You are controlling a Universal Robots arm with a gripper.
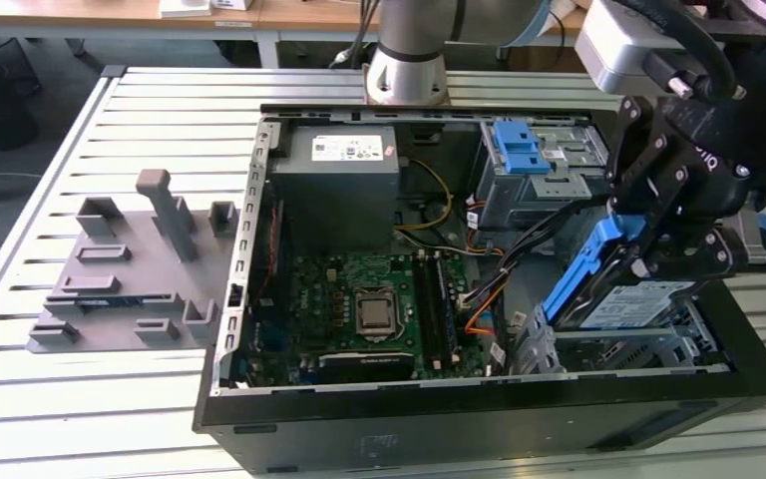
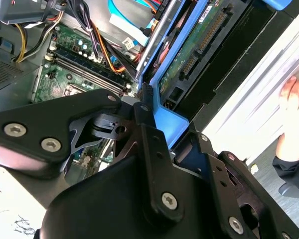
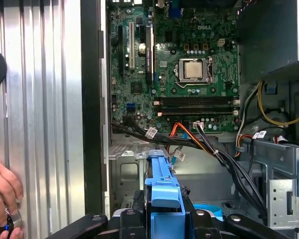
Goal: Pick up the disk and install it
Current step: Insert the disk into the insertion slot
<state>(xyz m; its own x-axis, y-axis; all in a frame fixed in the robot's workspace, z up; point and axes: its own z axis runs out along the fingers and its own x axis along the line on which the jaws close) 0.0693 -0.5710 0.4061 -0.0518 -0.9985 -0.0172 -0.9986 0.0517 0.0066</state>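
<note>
The disk (image 1: pixel 629 302) is a silver drive with a white-and-blue label, framed by a blue plastic bracket (image 1: pixel 582 274). It hangs tilted over the metal drive cage (image 1: pixel 622 351) at the front corner of the open computer case, on the exterior view's right, its lower end down among the cage walls. My gripper (image 1: pixel 652 261) is shut on the disk's upper end. In the second wrist view the black fingers (image 2: pixel 147 134) clamp the blue bracket (image 2: pixel 172 122), with the disk's green circuit board (image 2: pixel 189 55) beyond. The first wrist view shows the bracket (image 3: pixel 163 191) between the fingers (image 3: pixel 132 219).
The case (image 1: pixel 490 419) lies open on a slatted metal table (image 1: pixel 157 110), with a motherboard (image 1: pixel 356 299), grey power supply box (image 1: pixel 336 165), blue ridged latch (image 1: pixel 523 150) and loose cables (image 1: pixel 523 244). A grey fixture (image 1: pixel 131 269) sits on the exterior view's left. A person's hand (image 3: pixel 2 191) rests beside the case.
</note>
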